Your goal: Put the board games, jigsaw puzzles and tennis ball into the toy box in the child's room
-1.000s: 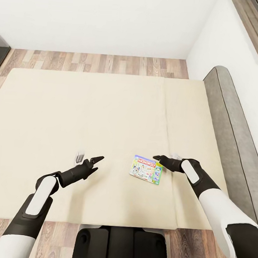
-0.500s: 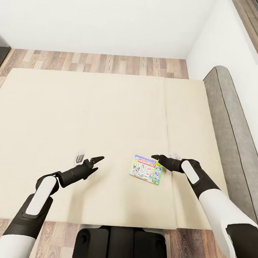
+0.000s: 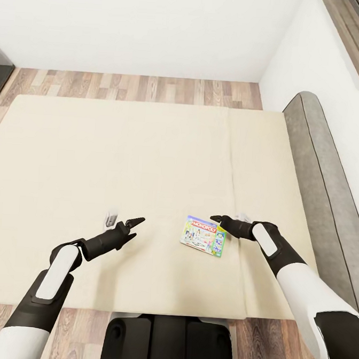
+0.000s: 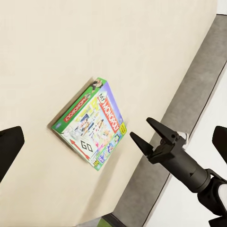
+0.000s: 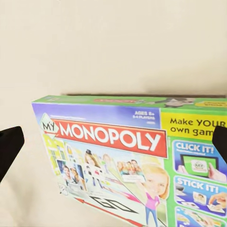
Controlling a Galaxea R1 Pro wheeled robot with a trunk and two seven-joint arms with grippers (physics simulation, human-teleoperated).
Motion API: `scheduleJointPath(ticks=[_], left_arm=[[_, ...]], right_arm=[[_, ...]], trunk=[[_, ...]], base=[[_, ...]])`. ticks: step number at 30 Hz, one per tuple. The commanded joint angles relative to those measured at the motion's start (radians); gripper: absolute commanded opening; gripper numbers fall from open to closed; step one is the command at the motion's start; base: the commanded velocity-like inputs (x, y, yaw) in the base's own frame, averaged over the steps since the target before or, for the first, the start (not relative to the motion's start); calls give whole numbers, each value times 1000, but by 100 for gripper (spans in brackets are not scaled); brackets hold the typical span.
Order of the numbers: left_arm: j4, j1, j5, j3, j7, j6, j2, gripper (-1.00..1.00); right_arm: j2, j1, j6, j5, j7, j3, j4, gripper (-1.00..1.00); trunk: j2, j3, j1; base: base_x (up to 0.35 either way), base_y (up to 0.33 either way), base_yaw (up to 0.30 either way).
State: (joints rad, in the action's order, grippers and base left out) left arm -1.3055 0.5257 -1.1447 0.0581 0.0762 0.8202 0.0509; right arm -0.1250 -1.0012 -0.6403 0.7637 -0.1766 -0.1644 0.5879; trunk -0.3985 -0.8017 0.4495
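On the bed [image 3: 95, 157], toward its near edge and closer to the headboard [image 3: 319, 173] side, lies the Monopoly box [image 3: 203, 236], flat on the beige mattress w/ bare fabric all round it. In the right wrist view the box [image 5: 137, 161] runs off the frame, so its far corner and lower panels are cut off; small print is too fine to read. In the left wrist view the same box [image 4: 91, 124] shows whole, one side wall visible, lying near the mattress edge where the grey frame begins.

The right gripper [image 3: 217, 219] hangs just over the box's upper right corner, fingers spread w/ nothing between them; whether a tip touches the lid, can't tell. The left wrist view catches it [image 4: 146, 131] too, both pointed fingers parted.

The left gripper [image 3: 136, 222] sits well apart from the box, off to its left above open mattress. Its fingers look parted and empty. A small pale grey object [image 3: 111, 218] beside that wrist is too blurred to identify.

Wide open mattress stretches ahead and left. A seam [image 3: 231, 167] runs across the mattress. Wood plank floor [image 3: 137, 87] borders the bed's far side below the white wall [image 3: 147, 27]. The robot base [image 3: 168, 342] butts against the near edge, partly cut off.
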Motion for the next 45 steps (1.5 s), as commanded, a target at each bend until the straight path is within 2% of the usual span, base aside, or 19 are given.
scheduleJointPath(ticks=[1,14,19,29,45], left_arm=[[0,0,5,2,6,5,0,100],[0,0,6,2,5,5,-1,100],[0,0,5,2,5,5,-1,100],[0,0,5,2,5,5,0,100],[0,0,5,2,5,5,0,100]], right_arm=[[-1,0,-1,-2,-4,-4,0,100],[-4,-1,28,-3,-3,-1,0,100],[-13,-2,33,-2,-4,3,0,100],[-48,-2,34,2,-4,7,0,100],[-58,-2,35,4,-3,7,5,100]], trunk=[[-1,-1,1],[-1,-1,1],[-1,-1,1],[-1,-1,1],[-1,-1,1]], base=[[0,0,0],[0,0,0],[0,0,0],[0,0,0],[0,0,0]])
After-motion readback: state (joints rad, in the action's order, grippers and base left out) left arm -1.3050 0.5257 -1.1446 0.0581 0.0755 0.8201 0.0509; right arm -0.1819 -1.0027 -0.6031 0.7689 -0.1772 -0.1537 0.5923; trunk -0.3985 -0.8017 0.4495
